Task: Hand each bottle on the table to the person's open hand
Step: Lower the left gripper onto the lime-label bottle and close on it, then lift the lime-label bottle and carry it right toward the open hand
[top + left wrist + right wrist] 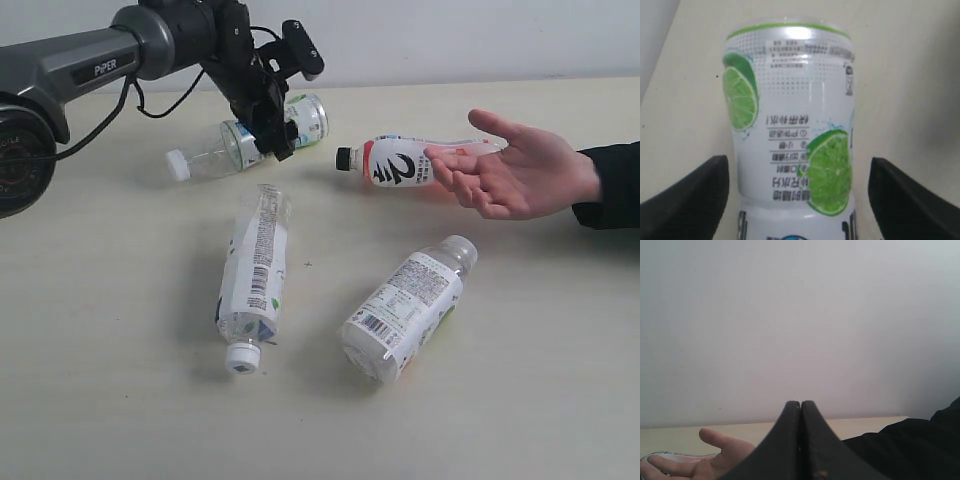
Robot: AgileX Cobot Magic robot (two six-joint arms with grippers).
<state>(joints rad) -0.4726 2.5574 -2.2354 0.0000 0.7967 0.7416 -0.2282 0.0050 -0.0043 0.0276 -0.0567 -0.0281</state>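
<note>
Four bottles lie on their sides on the table point(120, 400). My left gripper point(276, 132) is open and low over the far lime-label bottle point(232, 146); in the left wrist view its dark fingers point(685, 200) stand apart on either side of that bottle point(790, 110) without touching it. The pink black-capped bottle point(398, 162) lies with its base end against the fingers of the person's open hand point(520, 175). Two more white-capped bottles lie nearer, one at the left point(255, 275) and one at the right point(405, 310). My right gripper point(800, 407) is shut on nothing and does not show in the exterior view.
The person's dark sleeve point(610, 185) comes in from the right edge. A pale wall point(450, 40) runs behind the table's far edge. The left arm point(90, 65) reaches in from the upper left. The right wrist view shows the hand point(715, 455) and sleeve point(910, 445).
</note>
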